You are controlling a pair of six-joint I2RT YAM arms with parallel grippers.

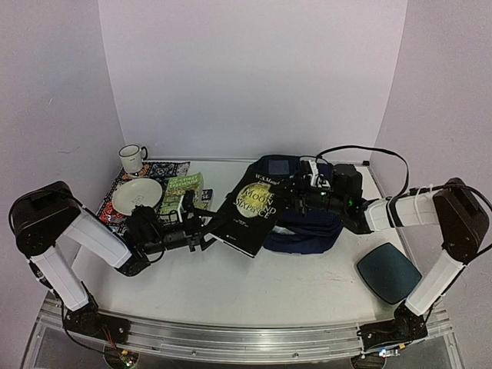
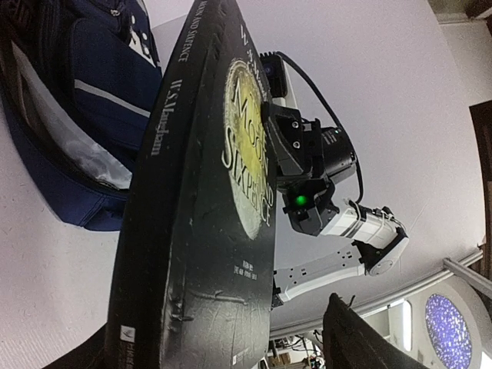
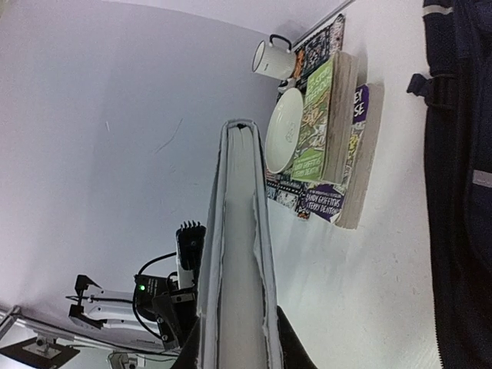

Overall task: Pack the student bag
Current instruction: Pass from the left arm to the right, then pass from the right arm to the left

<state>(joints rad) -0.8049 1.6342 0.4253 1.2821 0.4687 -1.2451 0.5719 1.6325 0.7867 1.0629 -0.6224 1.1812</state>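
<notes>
A black hardback book [image 1: 254,209] with a gold disc on its cover hangs tilted over the table's middle, between my two grippers. My right gripper [image 1: 297,195] is shut on its far right edge. In the right wrist view its fingers [image 3: 288,344] press both covers, with the page edge [image 3: 238,231] running up between them. My left gripper [image 1: 206,221] is at the book's near left edge. In the left wrist view it stands open, with one finger [image 2: 361,338] clear of the cover [image 2: 200,231]. The student bag [image 1: 311,231], navy with white stripes, lies under and behind the book [image 2: 84,115] [image 3: 461,154].
At the back left stand a white mug [image 1: 132,158], a white plate [image 1: 137,195] and a green paperback [image 1: 181,192] on other books. A dark teal rounded square pad [image 1: 388,271] lies at the front right. White walls close in three sides.
</notes>
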